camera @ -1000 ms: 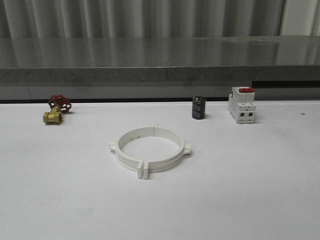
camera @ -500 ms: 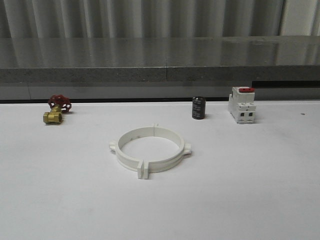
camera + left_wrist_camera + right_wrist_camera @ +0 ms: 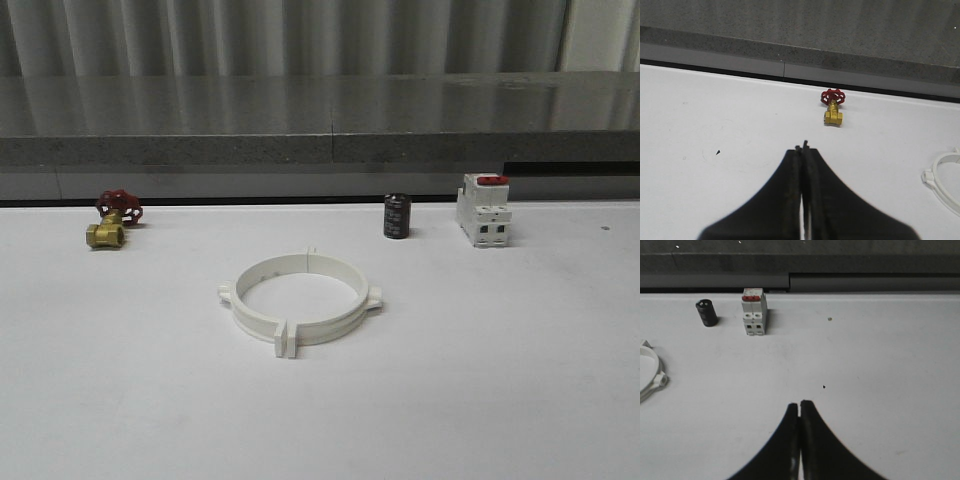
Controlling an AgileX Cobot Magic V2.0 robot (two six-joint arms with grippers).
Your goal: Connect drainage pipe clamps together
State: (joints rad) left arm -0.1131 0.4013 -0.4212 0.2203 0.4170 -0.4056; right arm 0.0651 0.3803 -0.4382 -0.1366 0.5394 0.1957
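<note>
Centrally, the drainage pipe clamps (image 3: 300,300) sit joined as a ring on the table (image 3: 500,400), bare surface all round; valve (image 3: 112,220) at ten o'clock, switch (image 3: 484,210) at two. Left gripper (image 3: 802,149) and right gripper (image 3: 799,405) hover with jaws pressed together; the wrist views cut the ring off.

Left hand (image 3: 803,150), right hand (image 3: 799,407): black, curved, tapered fingers.

Lighting is even and soft; the counter (image 3: 480,400) appears bright, shadows are faint, and focus is slightly soft.
</note>
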